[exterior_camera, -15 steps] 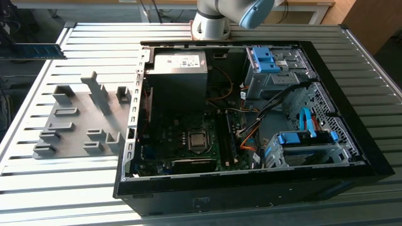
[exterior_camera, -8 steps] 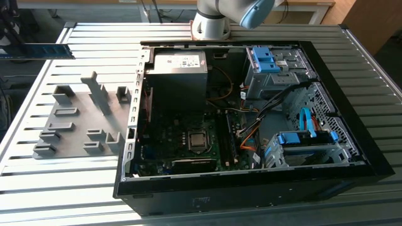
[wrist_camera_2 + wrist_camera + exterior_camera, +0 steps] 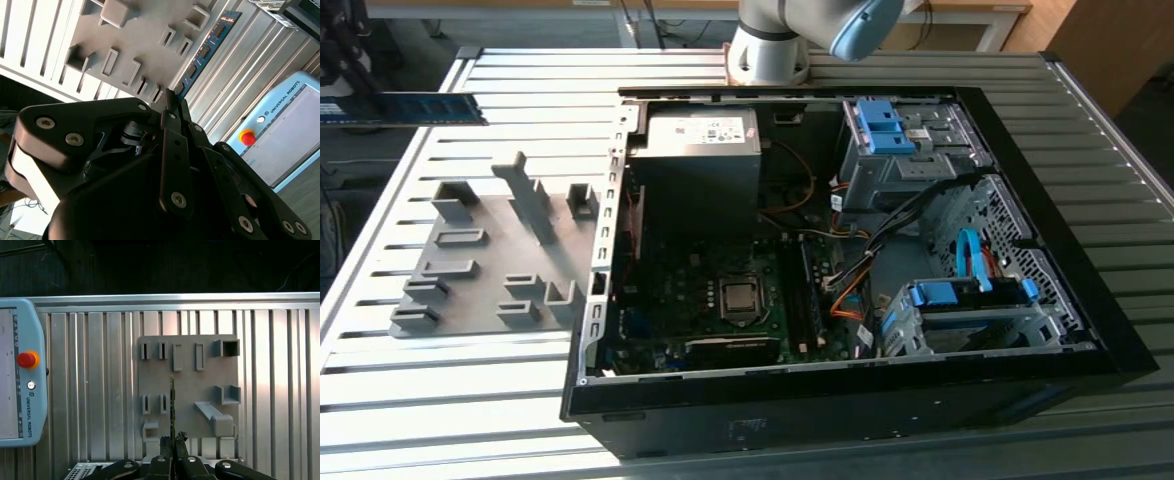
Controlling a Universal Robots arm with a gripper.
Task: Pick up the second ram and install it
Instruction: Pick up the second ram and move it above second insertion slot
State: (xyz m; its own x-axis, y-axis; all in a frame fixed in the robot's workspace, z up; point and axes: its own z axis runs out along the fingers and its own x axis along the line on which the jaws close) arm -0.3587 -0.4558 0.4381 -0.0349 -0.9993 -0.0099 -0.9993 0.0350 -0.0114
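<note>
The second ram, a thin blue board with dark chips, is held in the air above the gray holder plate. My gripper is shut on it between its ends. In the first wrist view the ram appears edge-on, rising from the fingertips of the gripper over the holder plate. In the exterior view the ram hangs level at the far left, above and behind the holder plate, well away from the open computer case.
Inside the case lie the motherboard, the power supply and blue-latched drive bays. The arm's base stands behind the case. A teach pendant rests on the slatted metal table beside the holder plate.
</note>
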